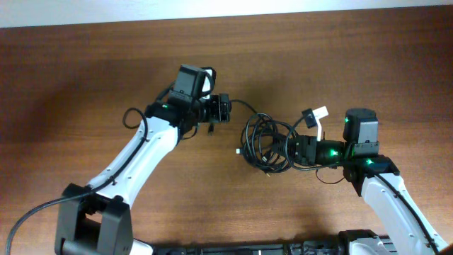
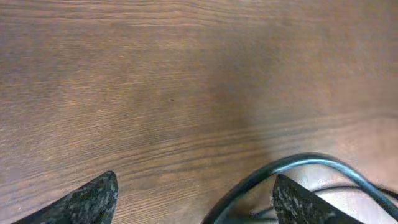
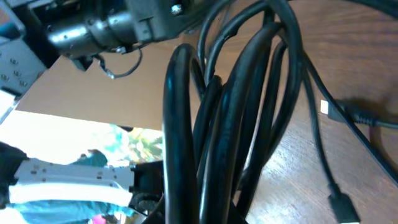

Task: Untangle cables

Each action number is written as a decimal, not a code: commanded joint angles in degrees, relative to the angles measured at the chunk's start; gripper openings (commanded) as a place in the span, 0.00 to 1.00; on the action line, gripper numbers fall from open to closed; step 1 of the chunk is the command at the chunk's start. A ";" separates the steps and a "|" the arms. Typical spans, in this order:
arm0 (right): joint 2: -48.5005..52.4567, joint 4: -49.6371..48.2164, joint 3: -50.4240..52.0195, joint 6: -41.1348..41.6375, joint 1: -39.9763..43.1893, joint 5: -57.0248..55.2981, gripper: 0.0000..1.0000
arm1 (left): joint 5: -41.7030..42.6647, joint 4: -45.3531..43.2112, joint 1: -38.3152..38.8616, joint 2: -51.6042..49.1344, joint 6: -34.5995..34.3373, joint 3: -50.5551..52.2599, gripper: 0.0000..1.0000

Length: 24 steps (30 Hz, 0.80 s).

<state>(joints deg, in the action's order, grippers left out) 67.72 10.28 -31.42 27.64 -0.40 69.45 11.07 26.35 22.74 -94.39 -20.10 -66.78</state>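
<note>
Counter (image 1: 85,64): brown wood grain, carrying both arms and everything else.
Left arm (image 1: 141,152): white and black. It reaches from the lower left corner up toward the middle of the counter and bends at the wrist toward the right.
Right arm (image 1: 386,195): comes in from the lower right, green lights lit at the wrist, pointing left at the bundle.
Cables (image 1: 263,142): thin black cords coiled together in one overlapping bundle. They sit between the two hands, right of the counter's centre, and in the right wrist view (image 3: 217,124) their loops fill the frame.
Left hand (image 1: 228,110): released, with the fingers (image 2: 87,200) spread wide well above the wood and nothing between them.
Right hand (image 1: 291,150): clenched on the right side of the cables.
Strand (image 2: 311,163): one cord arcs beside the left hand's right-side finger. I cannot tell whether it touches the finger.
Plug (image 3: 341,205): a small black end lying on the wood, with a white mark on a nearby cord too small to read.
</note>
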 commanded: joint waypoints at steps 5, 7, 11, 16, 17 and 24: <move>-0.48 -1.33 -0.31 3.30 0.42 -6.40 0.04 | 24.81 6.93 -4.07 5.51 12.35 -0.44 0.95; -0.48 -4.09 -0.31 3.32 0.42 -6.54 0.04 | 29.40 10.21 -3.58 5.64 11.43 -0.44 0.95; -0.48 -6.67 -0.31 3.30 0.42 -6.54 0.04 | 29.53 13.27 0.81 5.25 3.30 0.39 0.99; -0.48 -6.23 -0.31 3.32 0.42 -4.66 0.04 | 22.73 10.14 6.32 5.22 -4.83 0.39 1.00; -0.48 -6.23 -0.31 3.30 0.42 -4.11 0.04 | 19.87 10.16 7.56 5.22 -6.54 0.39 0.99; -0.48 -6.25 -0.31 3.30 0.42 -0.85 0.04 | -2.71 11.21 16.22 5.03 -18.29 0.44 0.94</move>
<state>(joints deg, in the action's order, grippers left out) 67.72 4.25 -31.35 31.31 -0.40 64.47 22.61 36.77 35.90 -89.52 -30.48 -66.72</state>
